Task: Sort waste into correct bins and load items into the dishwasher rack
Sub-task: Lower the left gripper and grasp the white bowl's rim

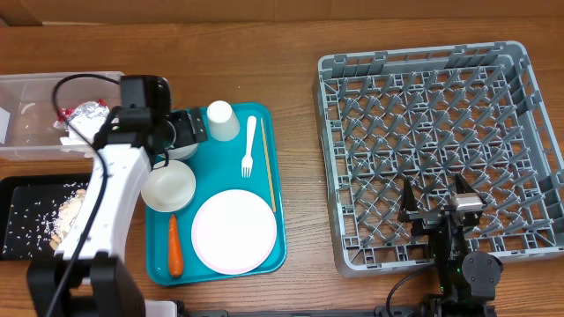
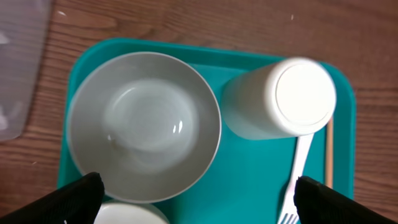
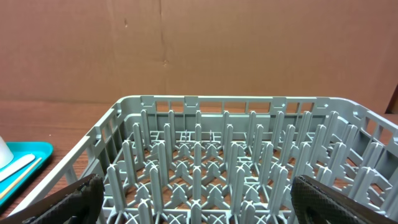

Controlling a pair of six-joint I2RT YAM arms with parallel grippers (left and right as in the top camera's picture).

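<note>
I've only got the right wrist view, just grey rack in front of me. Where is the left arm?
Observer: The left gripper hangs open above a white bowl on the teal tray.
Operator: Any waste in the bins?
Observer: A foil wrapper lies in the clear tub.
Operator: And the other bin?
Observer: The black tray holds scattered beige crumbs.

The serving tray (image 1: pixel 216 167) is flanked by the rack (image 1: pixel 423 53) at 3 o'clock, the tub (image 1: pixel 35 132) at 10 and the shallow tray (image 1: pixel 22 211) at 8. On it, the cup (image 1: pixel 222 121) is placed at 12 and the plate (image 1: pixel 233 231) at 6.
</note>
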